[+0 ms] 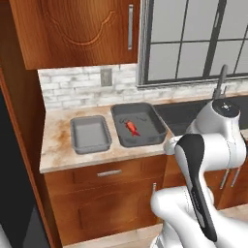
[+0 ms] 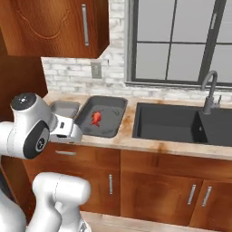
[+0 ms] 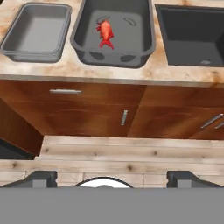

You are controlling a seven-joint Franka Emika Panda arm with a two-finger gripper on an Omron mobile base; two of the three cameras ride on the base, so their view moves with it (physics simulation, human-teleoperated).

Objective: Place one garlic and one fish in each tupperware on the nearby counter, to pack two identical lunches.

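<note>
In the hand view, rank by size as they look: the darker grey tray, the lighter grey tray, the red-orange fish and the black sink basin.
1. Black sink basin, though cut off by the frame.
2. Darker grey tray.
3. Lighter grey tray.
4. Red-orange fish, by far the smallest.

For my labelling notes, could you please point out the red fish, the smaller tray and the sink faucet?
red fish (image 3: 105, 33), hand view, mid-body.
smaller tray (image 1: 90, 133), left base view, bare floor.
sink faucet (image 2: 209, 86), right base view, upright neck.

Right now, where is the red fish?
The red fish lies inside the larger dark tray on the counter, between the smaller grey tray and the black sink.
</note>
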